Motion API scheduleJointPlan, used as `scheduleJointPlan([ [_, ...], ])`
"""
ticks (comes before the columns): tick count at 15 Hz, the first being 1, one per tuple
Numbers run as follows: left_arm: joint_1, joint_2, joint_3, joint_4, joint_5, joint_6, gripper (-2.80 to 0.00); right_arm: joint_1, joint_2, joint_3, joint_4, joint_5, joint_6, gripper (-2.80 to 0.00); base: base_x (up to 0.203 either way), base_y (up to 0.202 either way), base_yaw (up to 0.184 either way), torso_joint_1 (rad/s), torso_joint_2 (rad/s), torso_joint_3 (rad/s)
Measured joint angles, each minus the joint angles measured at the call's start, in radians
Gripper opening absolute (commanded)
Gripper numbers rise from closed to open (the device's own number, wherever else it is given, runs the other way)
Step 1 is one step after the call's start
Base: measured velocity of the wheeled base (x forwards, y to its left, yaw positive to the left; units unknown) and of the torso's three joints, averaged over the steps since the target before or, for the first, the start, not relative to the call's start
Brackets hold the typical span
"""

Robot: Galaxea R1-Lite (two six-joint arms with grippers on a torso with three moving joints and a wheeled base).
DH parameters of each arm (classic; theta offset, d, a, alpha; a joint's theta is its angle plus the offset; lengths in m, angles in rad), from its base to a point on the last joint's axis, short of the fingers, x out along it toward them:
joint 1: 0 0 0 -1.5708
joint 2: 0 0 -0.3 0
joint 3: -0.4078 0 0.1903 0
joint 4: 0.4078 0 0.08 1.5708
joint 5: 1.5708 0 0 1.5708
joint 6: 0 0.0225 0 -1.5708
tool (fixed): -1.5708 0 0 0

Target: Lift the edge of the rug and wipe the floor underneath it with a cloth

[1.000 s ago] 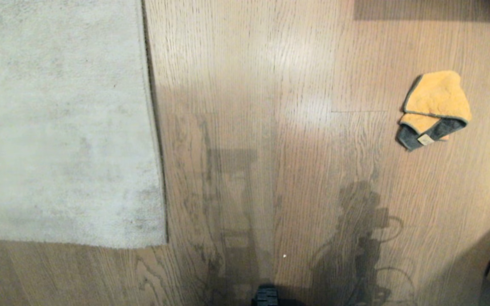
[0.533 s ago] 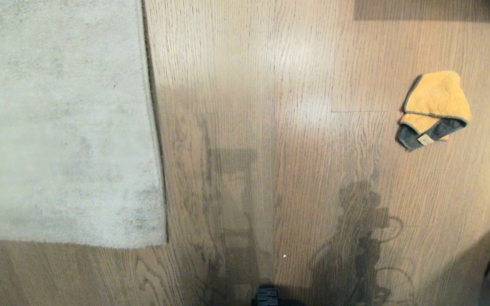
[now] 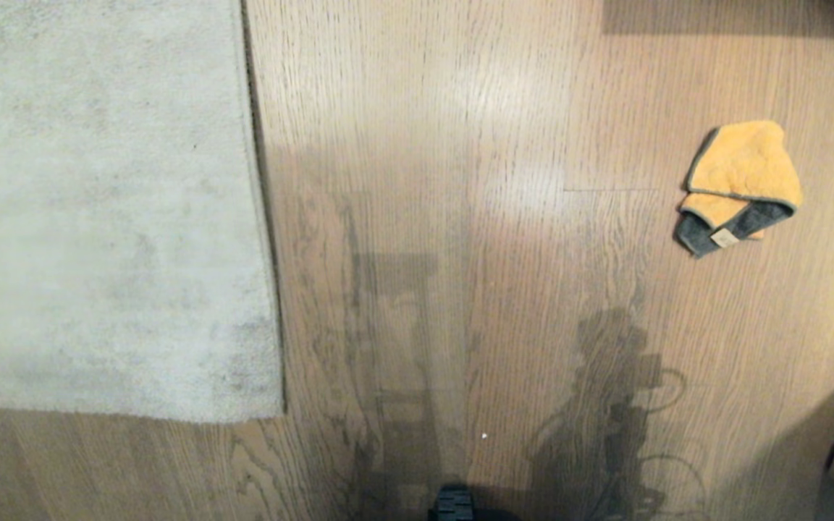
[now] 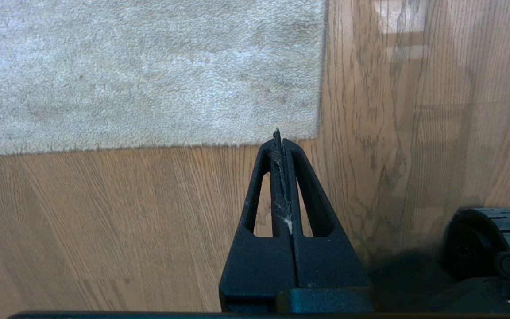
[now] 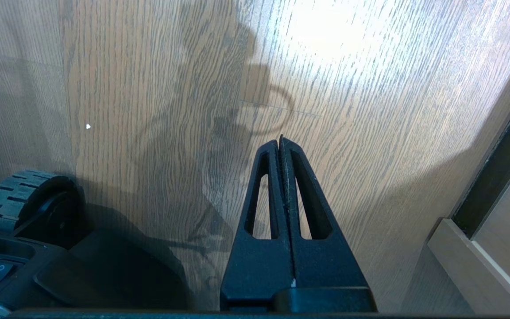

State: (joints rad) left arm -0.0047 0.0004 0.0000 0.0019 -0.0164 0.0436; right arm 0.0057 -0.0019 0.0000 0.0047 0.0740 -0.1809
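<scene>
Head view: the pale grey short-pile rug edge [image 3: 261, 239] runs straight from 11 o'clock down to a corner at 8 o'clock, lying flat on the brown wood-grain plank floor [image 3: 460, 217]. The small orange-yellow fuzzy cloth with dark grey edge [image 3: 739, 188] sits crumpled at 3 o'clock, well apart from the rug.

Left wrist view: the black left gripper [image 4: 278, 135] has its fingers pressed together, holding nothing, its tip just beside the rug corner.

Right wrist view: the black right gripper [image 5: 280, 141] is likewise pressed together and empty, above bare floor.
</scene>
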Motion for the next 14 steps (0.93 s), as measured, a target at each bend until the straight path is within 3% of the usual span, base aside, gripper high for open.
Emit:
scheduleJointPlan([
  [14, 0.0, 0.0, 0.0, 0.0, 0.0, 0.0, -2.8, 0.0, 0.0, 0.0, 0.0, 0.0, 0.0, -2.8, 0.0, 0.0, 0.0, 0.0, 0.0, 0.0],
])
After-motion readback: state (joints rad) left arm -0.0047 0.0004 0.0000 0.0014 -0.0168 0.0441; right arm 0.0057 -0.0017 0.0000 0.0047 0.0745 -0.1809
